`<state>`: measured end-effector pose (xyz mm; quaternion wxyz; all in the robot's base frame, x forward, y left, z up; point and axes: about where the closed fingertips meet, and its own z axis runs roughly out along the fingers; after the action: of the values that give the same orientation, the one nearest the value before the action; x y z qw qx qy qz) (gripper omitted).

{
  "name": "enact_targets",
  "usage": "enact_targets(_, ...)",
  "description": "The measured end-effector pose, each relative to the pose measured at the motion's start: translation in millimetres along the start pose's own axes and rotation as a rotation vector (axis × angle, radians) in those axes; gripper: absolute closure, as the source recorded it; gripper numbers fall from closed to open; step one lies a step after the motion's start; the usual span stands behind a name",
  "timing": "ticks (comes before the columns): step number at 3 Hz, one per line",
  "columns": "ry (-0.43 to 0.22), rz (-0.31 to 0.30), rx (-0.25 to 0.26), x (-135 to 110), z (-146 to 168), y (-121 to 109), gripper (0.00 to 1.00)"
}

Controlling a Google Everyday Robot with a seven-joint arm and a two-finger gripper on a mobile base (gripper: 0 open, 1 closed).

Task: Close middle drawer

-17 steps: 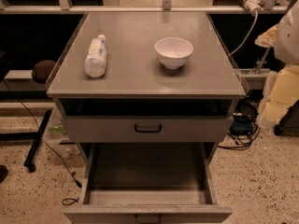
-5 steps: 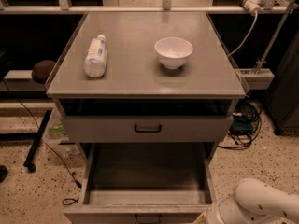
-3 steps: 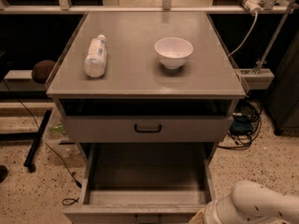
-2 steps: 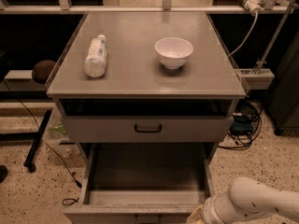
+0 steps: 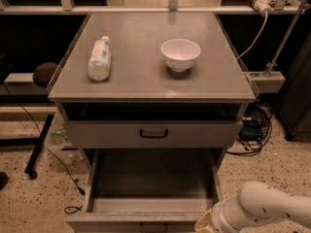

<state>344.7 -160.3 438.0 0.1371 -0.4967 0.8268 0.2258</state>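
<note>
The middle drawer [image 5: 151,178] is pulled far out at the bottom of the grey cabinet. Its long, deep tray is empty. Its flat front panel [image 5: 107,223] lies along the lower edge of the view, with a small thin dark loop handle [image 5: 153,226]. My white arm [image 5: 265,208] comes in from the lower right. My gripper [image 5: 206,224] is at the bottom edge, right by the right end of the drawer's front panel, and is mostly cut off by the frame.
Above it is a similar grey drawer front [image 5: 97,135] with a bolder black handle [image 5: 153,133]. A plastic bottle [image 5: 99,58] lies on the cabinet top [image 5: 146,79], next to a white bowl [image 5: 180,54]. Cables [image 5: 252,125] lie on the speckled floor at right.
My arm went from the upper right to the lower right, then crept left towards the right end of the open drawer's front panel. The drawer has not visibly moved.
</note>
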Motion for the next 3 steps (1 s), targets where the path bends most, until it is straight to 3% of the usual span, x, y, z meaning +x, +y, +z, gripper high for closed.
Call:
enact_targets(2,-0.017,-0.018,0.018,-10,4,-11,1.0)
enact_targets(3,-0.031,-0.024,0.026,-17,8,-22,0.81)
